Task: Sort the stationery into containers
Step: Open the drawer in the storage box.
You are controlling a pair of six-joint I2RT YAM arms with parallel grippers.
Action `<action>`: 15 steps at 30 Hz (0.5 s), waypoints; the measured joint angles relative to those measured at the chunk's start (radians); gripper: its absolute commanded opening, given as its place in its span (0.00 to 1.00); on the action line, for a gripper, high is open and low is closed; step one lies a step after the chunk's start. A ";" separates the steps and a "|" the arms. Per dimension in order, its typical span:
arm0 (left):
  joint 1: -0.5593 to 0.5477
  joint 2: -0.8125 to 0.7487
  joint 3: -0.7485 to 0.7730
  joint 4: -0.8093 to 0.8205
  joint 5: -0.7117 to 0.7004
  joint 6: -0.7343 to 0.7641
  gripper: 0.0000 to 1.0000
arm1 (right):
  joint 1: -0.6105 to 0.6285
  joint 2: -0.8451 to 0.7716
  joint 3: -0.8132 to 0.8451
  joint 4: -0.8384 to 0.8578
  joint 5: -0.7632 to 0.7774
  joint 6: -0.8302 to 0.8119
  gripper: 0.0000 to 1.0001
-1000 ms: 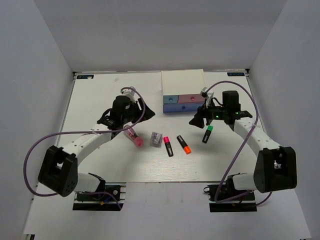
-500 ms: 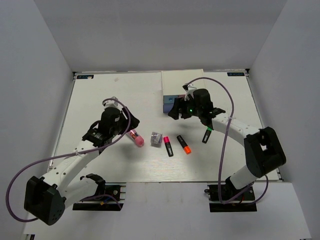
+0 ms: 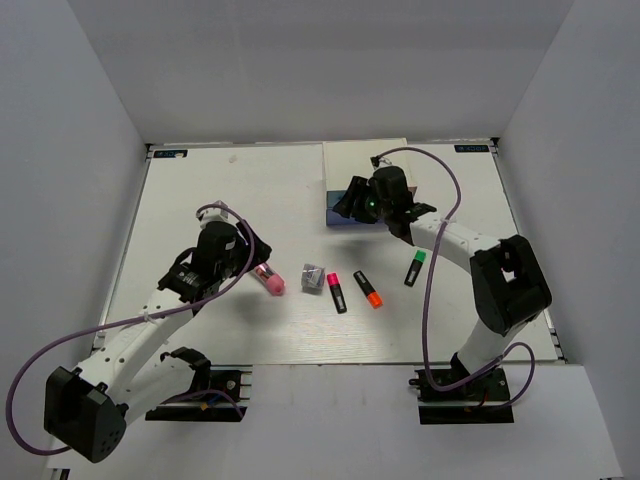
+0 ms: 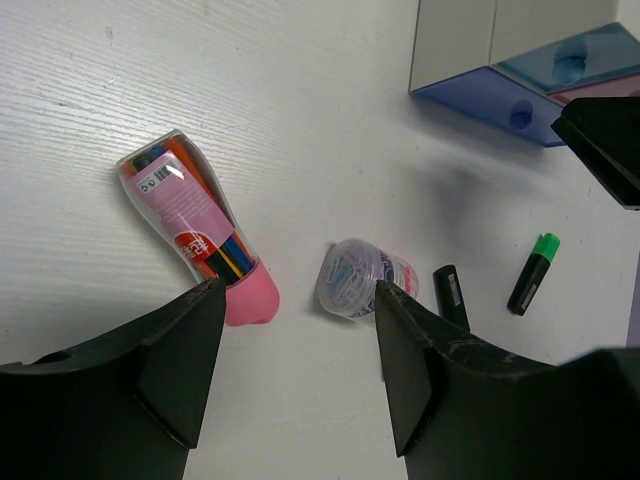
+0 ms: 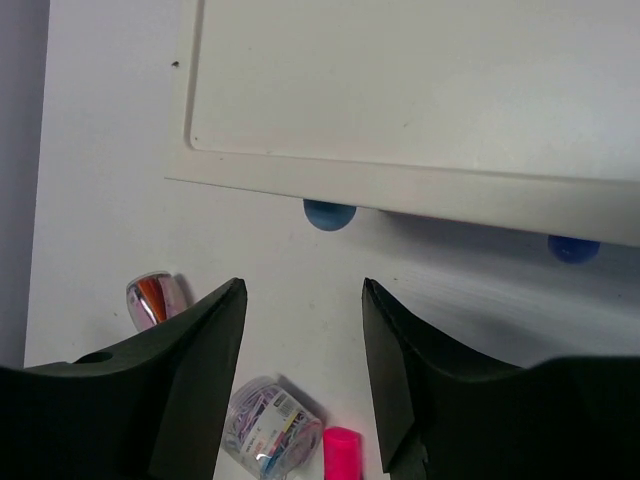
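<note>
The left hand [image 4: 298, 300] hangs over the desk [image 3: 200, 190] left of the jar [image 4: 355, 277], with its fingers [image 4: 180, 360] spread wide and nothing between them. In the left wrist view a clear tube [image 4: 195, 235] of coloured pens lies flat just left of the jar, apart from it. Its pink cap points toward the near edge and sits close by the left finger.

The jar itself is a small clear pot full of coloured paper clips, lying on its side. Just right of it lies the pink highlighter [image 3: 336, 292], close to the jar but not clearly touching. The orange highlighter [image 3: 368, 289] lies a little further right, roughly parallel to the pink one. The green highlighter [image 3: 416, 267] lies well right of the jar, alone, cap toward the far side.

The white cabinet [image 3: 365, 160] stands beyond the jar and to its right. The left wrist view shows its light blue drawer [image 4: 570, 62] and the wide blue-violet drawer [image 4: 500, 95] below it. The right hand [image 5: 303, 290] hovers over the cabinet's front edge, beyond and right of the jar, its fingers [image 5: 190, 390] apart and empty. Its camera looks down on the cabinet top, with two blue knobs [image 5: 328, 213] poking out past the front edge.
</note>
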 measured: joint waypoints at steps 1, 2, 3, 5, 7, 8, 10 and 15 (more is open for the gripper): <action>0.000 0.000 0.000 0.000 -0.001 0.000 0.71 | 0.001 0.004 0.000 0.000 0.000 0.006 0.56; 0.000 0.000 0.000 0.000 -0.002 -0.002 0.71 | 0.001 0.006 0.000 0.000 0.000 0.011 0.54; 0.000 0.001 0.000 0.000 -0.003 -0.002 0.71 | 0.003 0.006 0.000 0.000 0.000 0.016 0.54; 0.000 0.004 0.000 0.000 -0.005 -0.003 0.71 | 0.005 0.006 0.000 0.005 0.002 0.023 0.52; 0.000 0.011 0.000 0.000 -0.006 -0.003 0.71 | 0.005 0.006 -0.001 0.019 0.007 0.027 0.52; 0.000 0.014 0.000 0.000 -0.006 -0.003 0.71 | 0.005 0.006 -0.001 0.028 0.008 0.027 0.50; 0.000 0.015 0.000 0.000 -0.006 -0.003 0.71 | 0.009 0.008 -0.001 0.048 0.013 0.029 0.48; 0.000 0.014 0.000 -0.003 -0.006 -0.003 0.71 | 0.014 0.031 -0.001 0.087 0.031 0.028 0.47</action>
